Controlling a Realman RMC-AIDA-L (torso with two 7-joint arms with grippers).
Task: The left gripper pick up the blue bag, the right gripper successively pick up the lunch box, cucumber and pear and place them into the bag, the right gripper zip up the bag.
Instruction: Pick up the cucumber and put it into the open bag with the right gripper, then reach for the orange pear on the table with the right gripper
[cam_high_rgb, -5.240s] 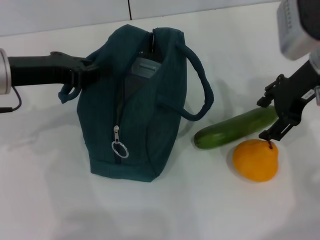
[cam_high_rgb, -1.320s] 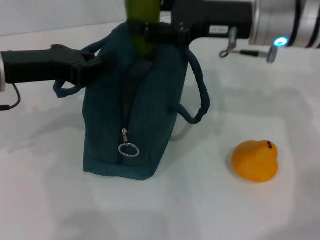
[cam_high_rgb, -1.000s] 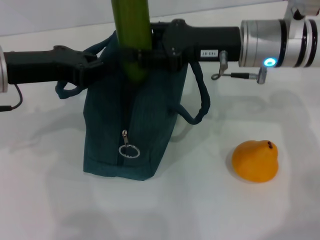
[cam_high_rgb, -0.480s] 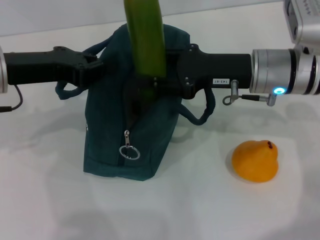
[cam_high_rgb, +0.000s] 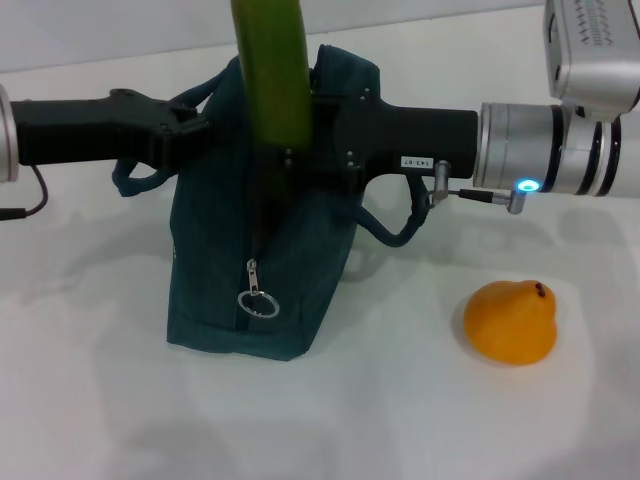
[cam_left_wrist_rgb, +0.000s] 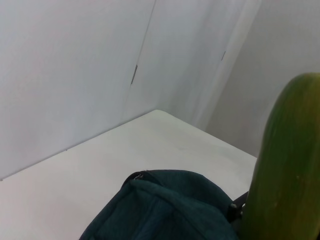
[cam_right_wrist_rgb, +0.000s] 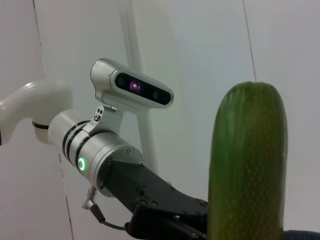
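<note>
Cucumber (cam_high_rgb: 270, 70) smooth dark green, upright over blue bag (cam_high_rgb: 260, 250), clenched in right gripper (cam_high_rgb: 300, 150) fingers, left gripper (cam_high_rgb: 185, 135) gripping bag's side fabric.

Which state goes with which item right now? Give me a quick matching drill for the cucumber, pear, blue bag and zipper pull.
Items:
1. cucumber
2. pear
3. blue bag
4. zipper pull

States:
A. lying alone on the table, untouched
B. held upright by the right end effector over the bag's opening
C. hanging low on the bag's front
D. standing on the table, side fabric held by the left end effector

Pairs: 1-B, 2-A, 3-D, 4-C
</note>
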